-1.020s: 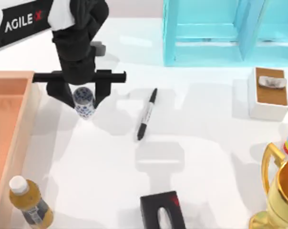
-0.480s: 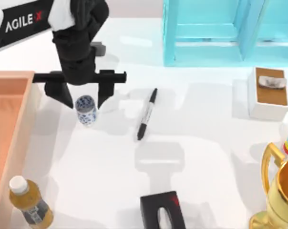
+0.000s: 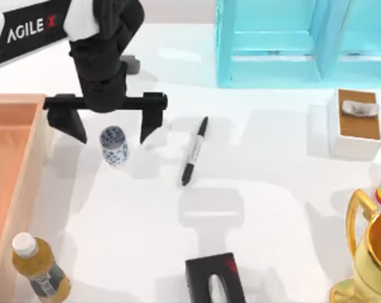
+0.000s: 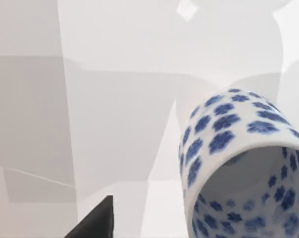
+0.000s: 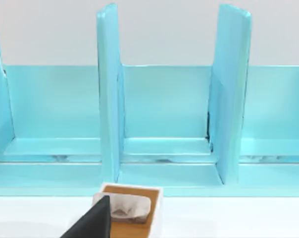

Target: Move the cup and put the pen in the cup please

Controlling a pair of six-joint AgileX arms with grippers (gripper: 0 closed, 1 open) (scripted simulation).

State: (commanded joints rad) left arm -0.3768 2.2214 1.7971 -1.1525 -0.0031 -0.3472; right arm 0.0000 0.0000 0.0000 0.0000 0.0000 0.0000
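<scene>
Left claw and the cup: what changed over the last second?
The left claw opened: its fingers, closed on the small white ceramic cup with blue floral pattern a second ago, now stand apart on either side of it, so the cup is released and upright on the white table. The cup barely moved. The slim black marker pen stayed put.

So the left arm is mostly chunky matte black plastic, a bulky rounded wrist housing, with a white upper link carrying a black panel that reads "AGILE X" in white letters, the X in red. The left tool (image 3: 111, 129) is a flat black crossbar with two pointed, wedge-shaped black fingers (image 3: 148, 128) hanging off its ends. No cables or screws visible.
</scene>
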